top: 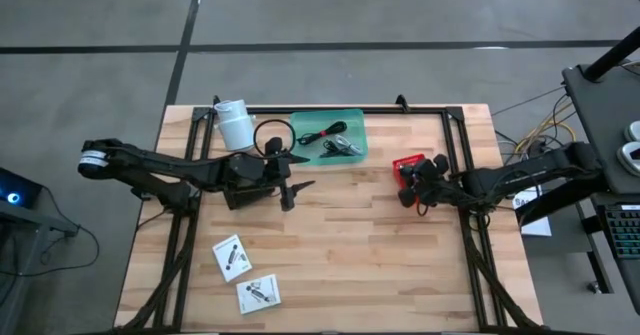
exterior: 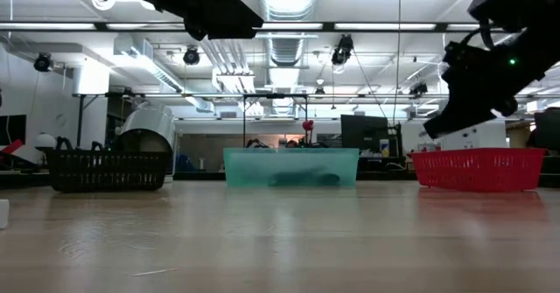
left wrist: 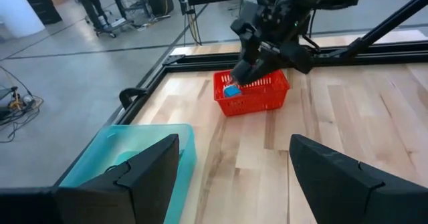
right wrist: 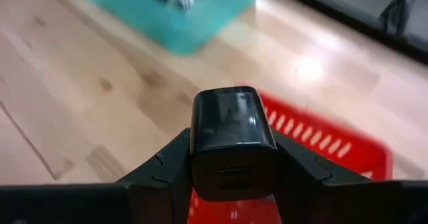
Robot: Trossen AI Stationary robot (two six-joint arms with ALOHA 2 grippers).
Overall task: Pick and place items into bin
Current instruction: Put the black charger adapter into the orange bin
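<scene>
The wooden table (top: 340, 245) is seen from above with both arms reaching inward over it. The teal bin (top: 330, 135) sits at the far edge near the middle, and a thin black cable (top: 318, 133) and a silvery-white cord (top: 342, 147) lie inside it (in the low view only a dark heap is made out through its wall). A white cylindrical roll (top: 235, 125) stands just left of the bin. The left gripper (top: 292, 185) is held above the table just in front of the bin's left end, its fingers (left wrist: 144, 177) spread wide with nothing between them. A small red basket (top: 408, 165) stands to the right of the bin, and a blue object (left wrist: 232, 91) is visible in it. The right gripper (top: 410, 190) hangs over the near edge of the basket, clamped on a black block (right wrist: 233, 140), possibly a charger or adapter, though its kind cannot be settled. Two flat white packets (top: 232, 258) (top: 260, 293) lie apart from everything else at the table's near left.
</scene>
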